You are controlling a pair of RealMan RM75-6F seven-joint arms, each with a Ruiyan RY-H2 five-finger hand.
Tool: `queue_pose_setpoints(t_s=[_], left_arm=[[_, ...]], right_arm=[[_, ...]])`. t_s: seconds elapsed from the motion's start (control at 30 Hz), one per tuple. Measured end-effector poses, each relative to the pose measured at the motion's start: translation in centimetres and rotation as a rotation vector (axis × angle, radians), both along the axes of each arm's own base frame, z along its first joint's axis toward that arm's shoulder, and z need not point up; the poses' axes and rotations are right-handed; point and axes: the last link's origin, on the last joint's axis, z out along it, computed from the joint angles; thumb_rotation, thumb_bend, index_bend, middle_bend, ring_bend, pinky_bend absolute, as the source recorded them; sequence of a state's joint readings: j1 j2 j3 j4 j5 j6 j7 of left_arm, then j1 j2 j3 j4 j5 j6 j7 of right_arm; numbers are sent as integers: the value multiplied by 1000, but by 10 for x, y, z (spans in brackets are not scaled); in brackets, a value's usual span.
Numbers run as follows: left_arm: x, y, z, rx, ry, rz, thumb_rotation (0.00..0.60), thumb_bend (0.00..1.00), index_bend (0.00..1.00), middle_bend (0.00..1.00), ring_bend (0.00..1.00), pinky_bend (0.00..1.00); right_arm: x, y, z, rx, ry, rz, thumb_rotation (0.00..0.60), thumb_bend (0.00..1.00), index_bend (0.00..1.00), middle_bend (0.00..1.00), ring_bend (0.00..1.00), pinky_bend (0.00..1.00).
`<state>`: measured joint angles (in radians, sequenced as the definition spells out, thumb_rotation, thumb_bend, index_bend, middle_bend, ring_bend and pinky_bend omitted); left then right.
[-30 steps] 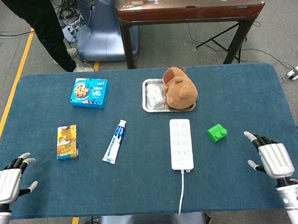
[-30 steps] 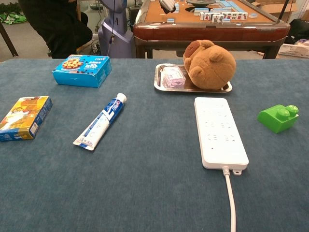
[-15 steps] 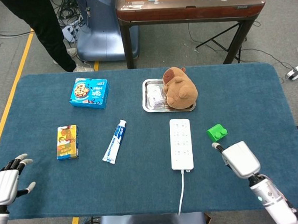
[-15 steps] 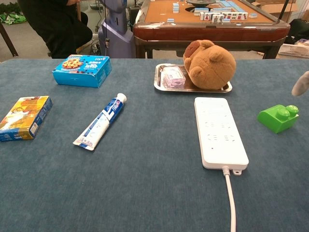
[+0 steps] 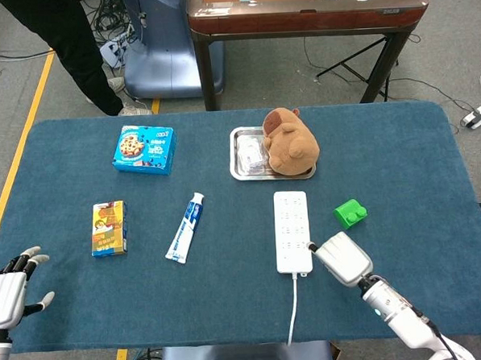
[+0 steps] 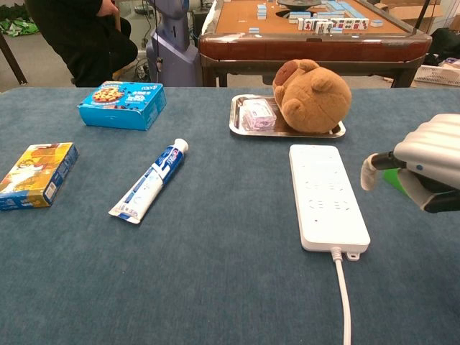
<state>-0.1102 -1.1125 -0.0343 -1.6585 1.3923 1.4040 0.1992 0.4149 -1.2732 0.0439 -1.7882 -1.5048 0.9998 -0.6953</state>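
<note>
At the far left, the left hand (image 5: 6,291) is hovering above the near edge of the table (image 5: 231,309), empty, with its fingers spread apart, the yellow box (image 5: 108,228) being the closest thing to it though well apart; the chest view is not showing this hand at all. Moving rightward, the blue biscuit box (image 5: 144,149) is lying toward the far side, the toothpaste tube (image 5: 186,227) is lying at a slant in the middle, and the steel tray (image 5: 242,171) is carrying the brown plush toy (image 5: 290,141) and a small wrapped packet (image 6: 257,113). The white power strip (image 5: 291,230) is lying lengthwise just in front of the tray, its cord (image 5: 292,306) running off the near edge. The right hand (image 5: 344,258) is hovering just beside the strip's near right corner, one fingertip reaching toward it; its fingers are looking curled together with nothing in them. The green block (image 5: 350,214) is sitting just beyond that hand, partly hidden behind it in the chest view. The risk here, as I judge it, is that a sideways brush is pushing the strip askew or dragging its cord, or that the back of the hand is knocking the green block away.
</note>
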Motion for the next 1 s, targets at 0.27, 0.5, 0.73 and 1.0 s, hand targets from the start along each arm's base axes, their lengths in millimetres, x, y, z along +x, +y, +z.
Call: queue_pose_setpoints(t_s=[0.27,0.5,0.73,1.0], left_arm=[[-3,1,2,3,-3,15,600,198,365,203,247,446],[-4,2,3,7,-4,26,600,198,365,206,249,446],[-6,3,4,6,-5,35,600,198,366,219,250,446],[-6,3,5,9,-7,39,600,198,366,220,251,447]], right_arm=[[4,-1,-14,36,23,3,600,1000,351,1000,1000,1000],[5,-2,-23,69,31,-7,600,1000,351,1000,1000,1000],[7,-3,-30,91,44,-8,600,1000,351,1000,1000,1000],[9,-5,-36,104,55,-12,600,1000,351,1000,1000,1000]])
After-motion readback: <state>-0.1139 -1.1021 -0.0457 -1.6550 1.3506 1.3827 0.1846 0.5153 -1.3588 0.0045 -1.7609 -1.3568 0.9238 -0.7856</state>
